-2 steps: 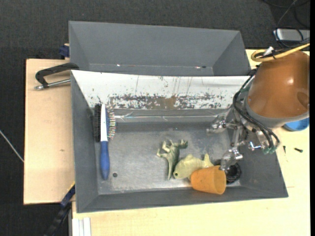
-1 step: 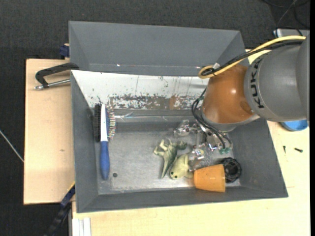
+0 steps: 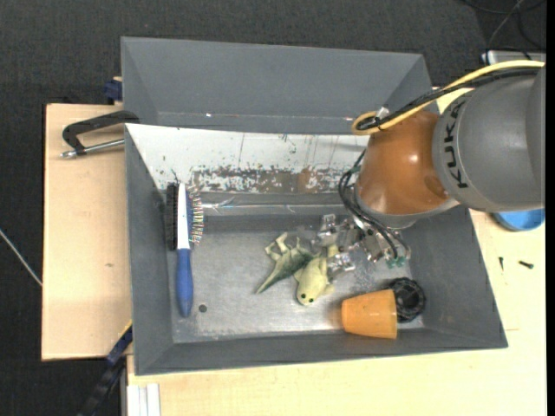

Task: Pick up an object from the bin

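Observation:
My gripper (image 3: 340,251) is low in the middle-right of the bin, its metal fingers right over a green and yellow toy dinosaur (image 3: 299,271) that lies on the bin floor. The fingers sit at the dinosaur's upper right side, close to or touching it. An orange cup-shaped piece with a black cap (image 3: 377,312) lies on its side just below and to the right of the gripper.
A brush with a blue handle and white bristle head (image 3: 183,248) lies along the left wall, with a black comb-like strip beside it. The arm's orange cover hangs over the bin's upper right.

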Robot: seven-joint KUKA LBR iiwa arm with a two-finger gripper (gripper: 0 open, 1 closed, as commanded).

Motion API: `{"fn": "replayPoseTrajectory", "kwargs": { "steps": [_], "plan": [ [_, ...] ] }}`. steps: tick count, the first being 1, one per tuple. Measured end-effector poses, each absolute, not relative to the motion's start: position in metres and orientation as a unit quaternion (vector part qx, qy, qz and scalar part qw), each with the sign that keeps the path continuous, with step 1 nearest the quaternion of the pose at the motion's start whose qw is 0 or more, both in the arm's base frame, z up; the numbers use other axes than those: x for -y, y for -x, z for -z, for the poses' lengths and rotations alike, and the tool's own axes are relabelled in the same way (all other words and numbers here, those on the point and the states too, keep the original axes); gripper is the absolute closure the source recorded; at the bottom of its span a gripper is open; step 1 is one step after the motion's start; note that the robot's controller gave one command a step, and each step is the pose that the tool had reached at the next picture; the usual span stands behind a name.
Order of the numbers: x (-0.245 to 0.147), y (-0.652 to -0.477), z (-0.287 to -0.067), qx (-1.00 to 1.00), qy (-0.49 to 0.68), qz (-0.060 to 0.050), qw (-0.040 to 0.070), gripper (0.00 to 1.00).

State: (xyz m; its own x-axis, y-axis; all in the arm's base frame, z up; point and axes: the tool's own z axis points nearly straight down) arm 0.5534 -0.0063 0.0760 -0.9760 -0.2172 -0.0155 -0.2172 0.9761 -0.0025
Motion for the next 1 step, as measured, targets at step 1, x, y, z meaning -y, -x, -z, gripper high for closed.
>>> {"fn": "replayPoseTrajectory", "kwargs": {
  "steps": [1],
  "plan": [
    [-0.0040, -0.5566, -0.2069, -0.983, 0.183, 0.001, 0.007, 1.00]
  ]
}}
